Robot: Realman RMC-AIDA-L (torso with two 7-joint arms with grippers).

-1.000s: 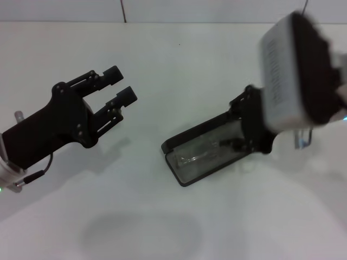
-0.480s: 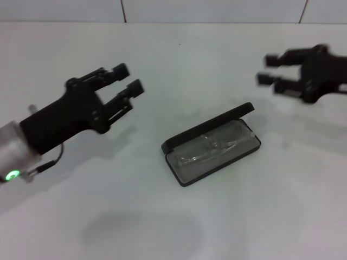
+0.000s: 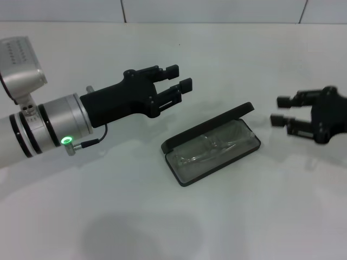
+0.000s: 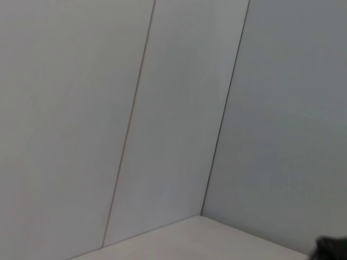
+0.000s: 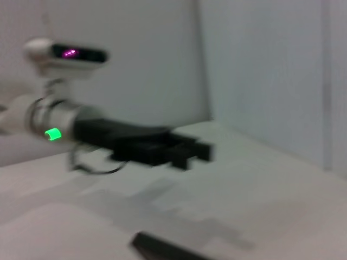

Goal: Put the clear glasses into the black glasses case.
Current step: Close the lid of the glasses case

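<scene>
A: White tabletop (image 3: 162,227) with a white panelled wall behind it. What sits on it?

B: The black glasses case (image 3: 211,143), open near the middle, its lid raised along the far edge. The clear glasses (image 3: 209,149) lie inside on the grey lining.

A: So why are both arms off it?

B: I'd judge the placing is done. The right gripper (image 3: 282,110) hangs to the case's right, apart from it, fingers spread and holding nothing. The left gripper (image 3: 181,77) hovers above the table just beyond the case's far left corner, also spread and empty, pointing right, past the lid's far side. That pose would suit pushing the lid down, though that is only a guess.

A: Anything you can't make out?

B: The glasses are transparent, so their outline blends into the lining; I can't tell whether the arms are fully folded or whether any part rides over the rim. The left wrist view shows only wall panels and a strip of table. The right wrist view shows the left arm across the table and a dark edge, probably the case.
</scene>
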